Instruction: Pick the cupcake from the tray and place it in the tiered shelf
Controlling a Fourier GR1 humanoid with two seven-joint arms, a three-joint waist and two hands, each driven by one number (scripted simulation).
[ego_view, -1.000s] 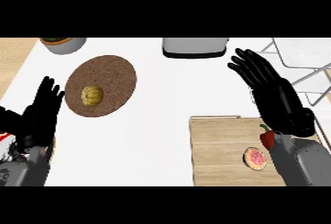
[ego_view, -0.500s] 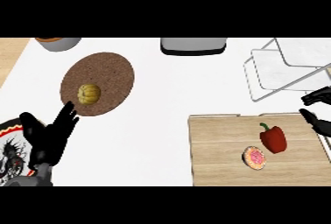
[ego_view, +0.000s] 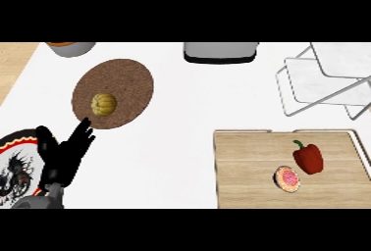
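The cupcake [ego_view: 288, 178], pink-topped, lies on the wooden tray [ego_view: 246, 166] at the lower right, beside a red bell pepper [ego_view: 308, 157]. The white wire tiered shelf [ego_view: 326, 78] stands at the upper right, beyond the tray. My left hand [ego_view: 64, 157] shows at the lower left, open with fingers straight and pointing up, holding nothing and far from the tray. My right hand shows nowhere in the head view.
A round brown plate [ego_view: 127, 83] with a small yellow pumpkin-like item [ego_view: 103, 104] sits at the upper left, just above my left hand. A patterned plate [ego_view: 14, 166] lies at the left edge. A grey pot [ego_view: 221, 51] and a toaster-like box stand along the back.
My right hand has withdrawn past the right edge and is gone from view. My left hand stays open at the lower left, barely moved.
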